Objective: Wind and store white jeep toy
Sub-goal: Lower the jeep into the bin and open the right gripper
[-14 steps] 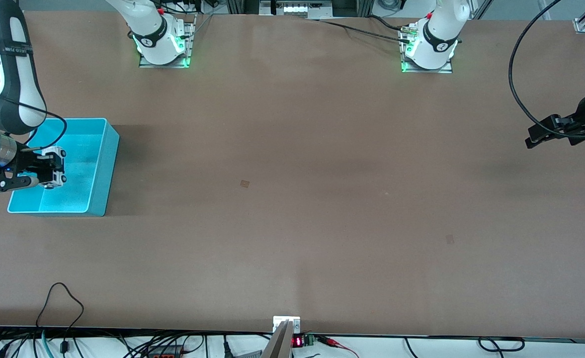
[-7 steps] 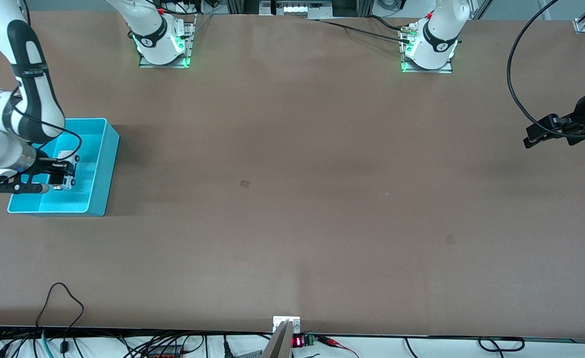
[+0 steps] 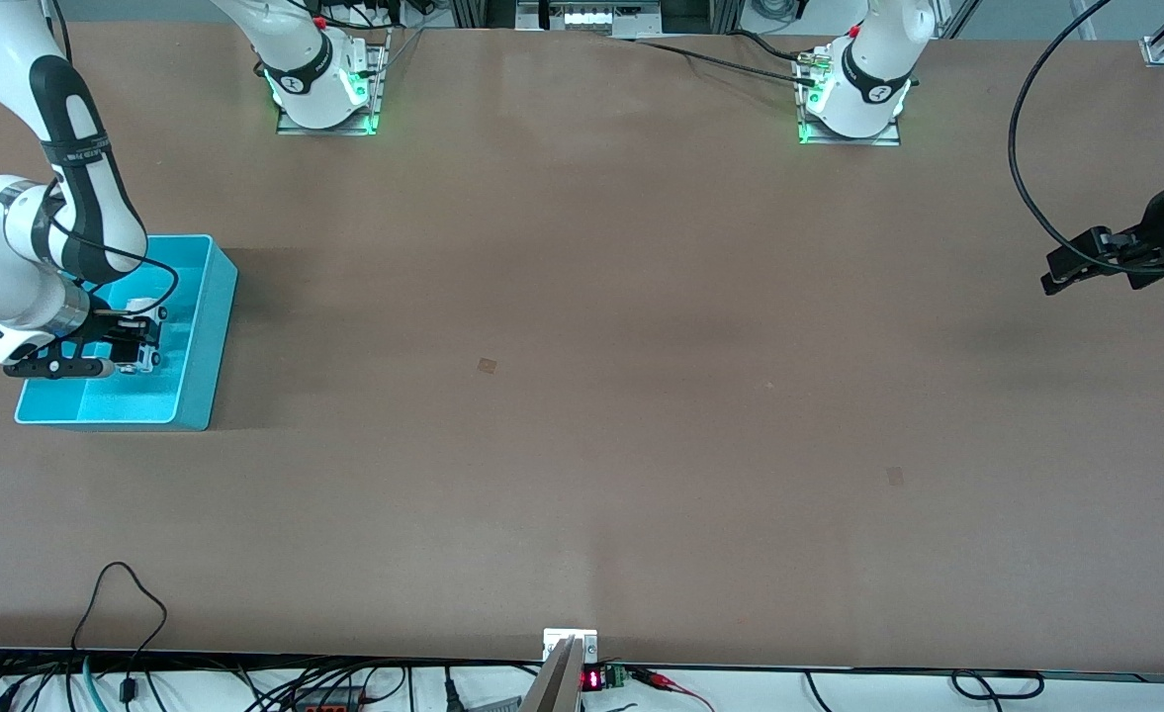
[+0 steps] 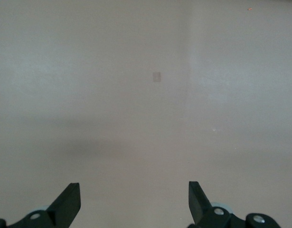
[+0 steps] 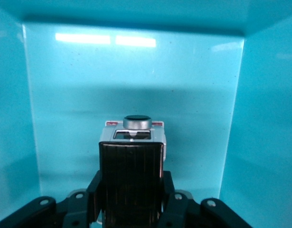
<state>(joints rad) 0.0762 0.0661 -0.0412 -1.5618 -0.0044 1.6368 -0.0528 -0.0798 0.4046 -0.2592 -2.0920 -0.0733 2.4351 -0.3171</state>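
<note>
The white jeep toy (image 3: 143,311) is clamped by its sides in my right gripper (image 3: 139,342), which is shut on it inside the turquoise bin (image 3: 208,326) at the right arm's end of the table. In the right wrist view the jeep's black roof (image 5: 131,159) fills the space between the fingers (image 5: 170,190), with the bin's turquoise floor (image 5: 136,76) just ahead of it. I cannot tell whether the jeep touches the floor. My left gripper (image 3: 1058,272) hangs open over bare table at the left arm's end, with nothing between its fingertips (image 4: 134,192).
The bin's walls (image 5: 259,118) stand close around the right gripper. A black cable (image 3: 1027,148) loops over the table by the left arm. A small square mark (image 3: 487,365) lies mid-table.
My right gripper has carried the jeep lower into the bin and a little toward its wall on the left arm's side. The left arm has barely shifted.
</note>
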